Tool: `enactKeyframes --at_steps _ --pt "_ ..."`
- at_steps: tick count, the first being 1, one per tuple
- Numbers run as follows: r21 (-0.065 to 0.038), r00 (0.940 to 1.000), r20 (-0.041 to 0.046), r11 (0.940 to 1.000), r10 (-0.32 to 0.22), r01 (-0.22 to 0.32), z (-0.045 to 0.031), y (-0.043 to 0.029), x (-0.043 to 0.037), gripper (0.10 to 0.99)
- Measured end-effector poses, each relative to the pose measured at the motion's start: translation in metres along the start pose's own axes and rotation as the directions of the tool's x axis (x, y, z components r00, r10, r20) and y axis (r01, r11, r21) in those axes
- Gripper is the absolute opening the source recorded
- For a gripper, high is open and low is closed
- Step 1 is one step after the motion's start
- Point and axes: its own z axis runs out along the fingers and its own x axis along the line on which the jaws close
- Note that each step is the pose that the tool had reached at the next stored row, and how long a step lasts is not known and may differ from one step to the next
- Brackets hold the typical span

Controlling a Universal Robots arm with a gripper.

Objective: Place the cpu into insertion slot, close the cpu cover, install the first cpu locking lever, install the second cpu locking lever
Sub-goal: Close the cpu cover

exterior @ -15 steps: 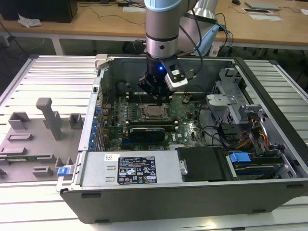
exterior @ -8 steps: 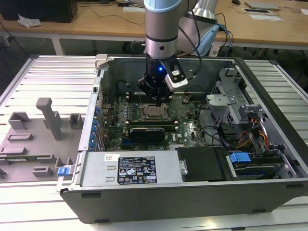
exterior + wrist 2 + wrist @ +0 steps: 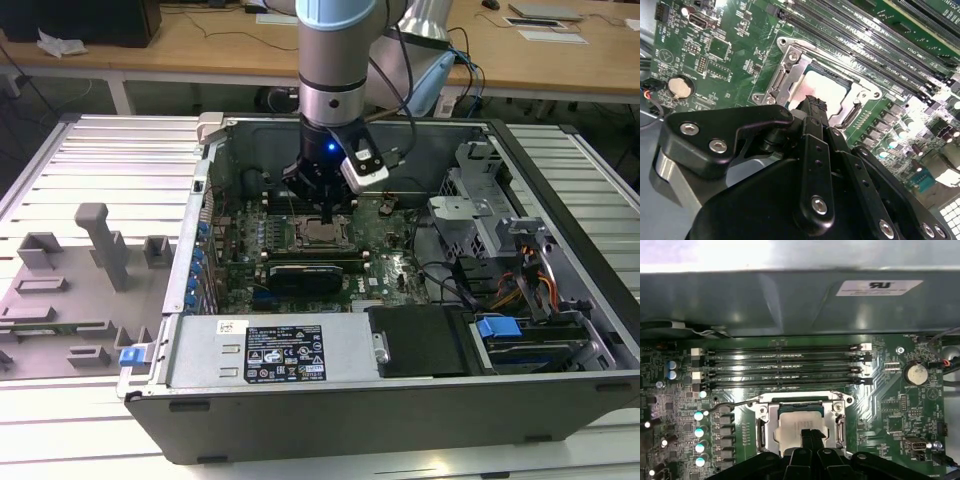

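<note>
The open computer case (image 3: 300, 350) lies on the ribbed tabletop (image 3: 90, 150), with the arm reaching down to the insertion slot (image 3: 321, 233). The cpu cover (image 3: 769, 425) looks folded down around the cpu (image 3: 790, 427), which is already seated in the slot. One wire lever (image 3: 732, 403) juts sideways, so I'd judge the levers are not yet latched. The pincer (image 3: 808, 434) hangs right over the chip with its fingers pressed together and nothing between them.

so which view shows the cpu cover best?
First wrist view: the cpu cover sits almost square-on, lying flat around the cpu; the end effector hides one edge. Second wrist view shows it obliquely, one corner hidden. Exterior view shows it far off, beneath the end effector.
</note>
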Motion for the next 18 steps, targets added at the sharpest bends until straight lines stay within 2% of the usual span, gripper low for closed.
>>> enactKeyframes --at_steps 3,5,14,18 --pt "0.003 1.0 -0.0002 1.0 -0.006 0.006 0.0001 -0.0002 0.0053 0.106" --pt "0.008 1.0 0.0 1.0 -0.006 0.006 -0.0004 -0.0003 0.0052 0.106" --pt "0.016 1.0 0.0003 0.9999 -0.006 0.006 -0.0156 0.0001 0.0046 0.106" --pt "0.016 1.0 0.0003 0.9999 -0.006 0.006 -0.0157 0.0001 0.0046 0.106"
